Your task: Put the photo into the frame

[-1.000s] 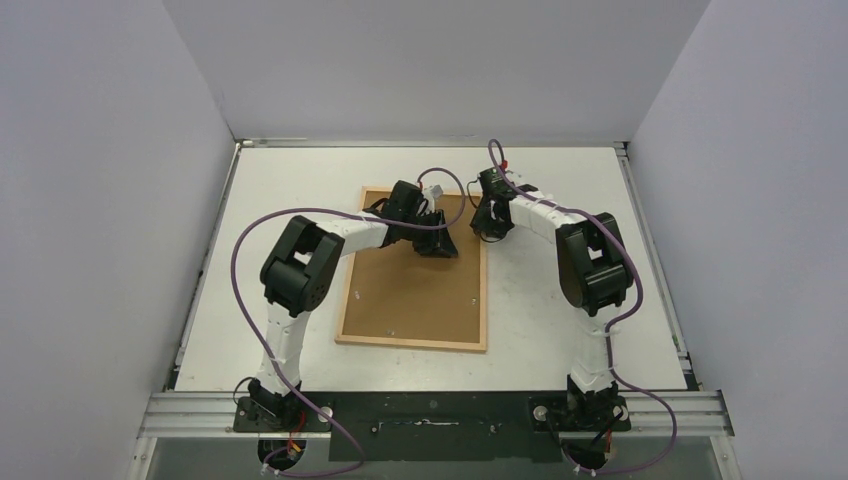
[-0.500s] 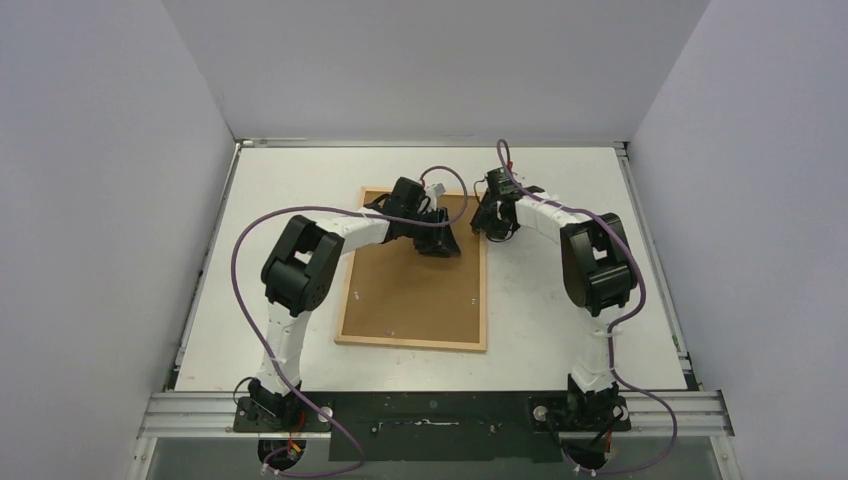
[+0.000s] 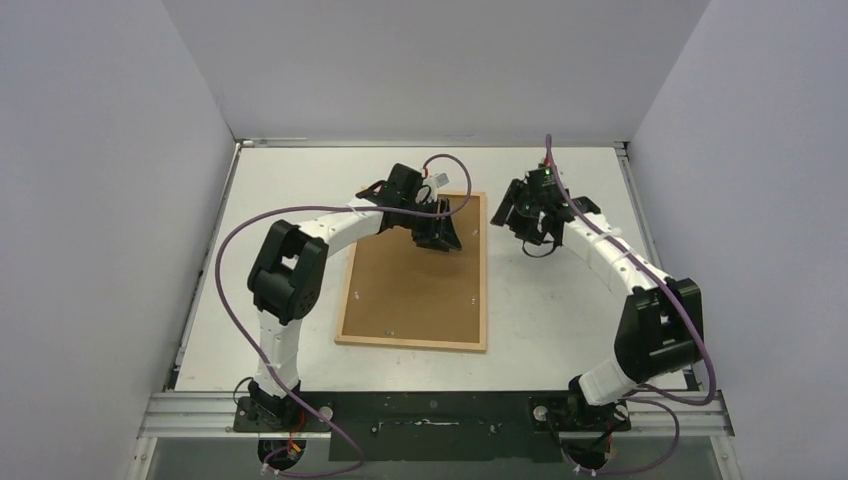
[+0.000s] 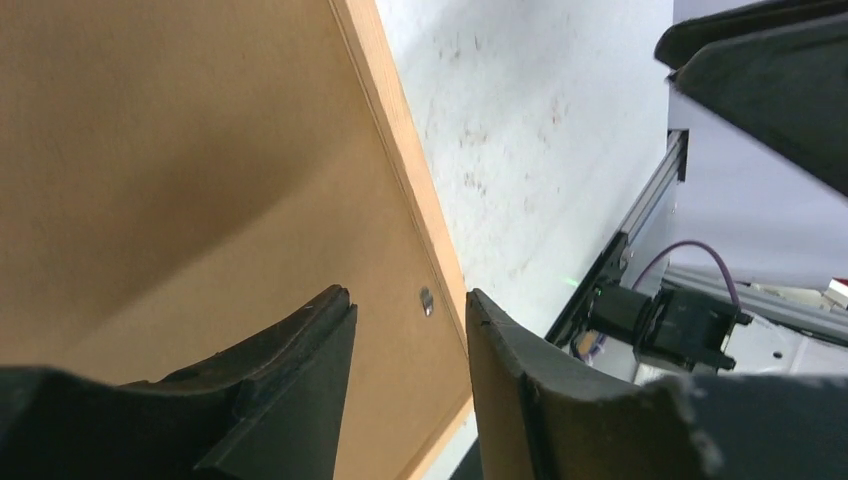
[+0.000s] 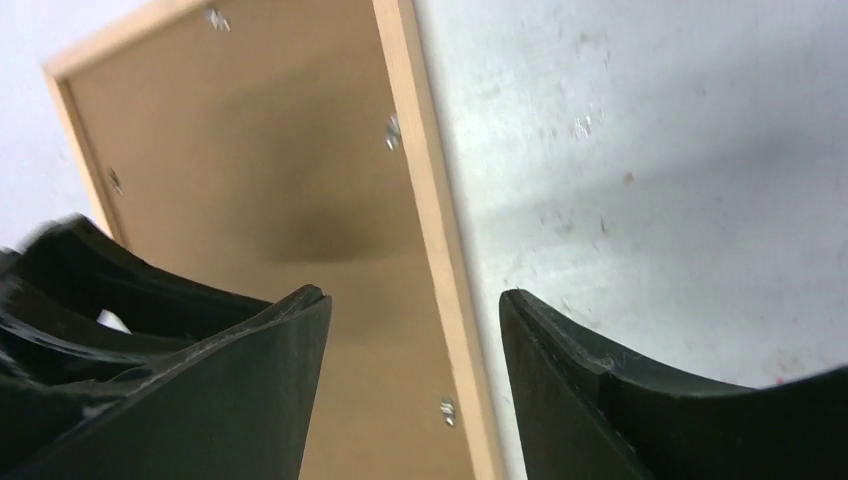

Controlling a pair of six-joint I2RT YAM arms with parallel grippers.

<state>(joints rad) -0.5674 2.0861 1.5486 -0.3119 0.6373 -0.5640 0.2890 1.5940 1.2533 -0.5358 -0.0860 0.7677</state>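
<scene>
The frame (image 3: 483, 290) lies flat on the table with a brown backing board (image 3: 410, 290) filling it. The photo is not visible in any view. My left gripper (image 3: 443, 238) is open and empty, just above the board near its upper right part. The left wrist view shows the board (image 4: 180, 150), the frame's bar (image 4: 405, 170) and a small metal tab (image 4: 426, 300) between my open fingers (image 4: 410, 305). My right gripper (image 3: 512, 215) is open and empty, hovering just right of the frame's top right corner. Its wrist view shows the bar (image 5: 430, 200) between its fingers (image 5: 415, 300).
The white table (image 3: 560, 310) has a raised rail along its left, back and right edges, with grey walls beyond. Small metal tabs (image 5: 393, 130) sit along the board's edge. The left gripper's black body (image 5: 60, 290) shows at the lower left of the right wrist view.
My right arm has swung to the right, carrying its gripper off the frame's top right corner and up over the table beside it. My left gripper has shifted slightly up over the board.
</scene>
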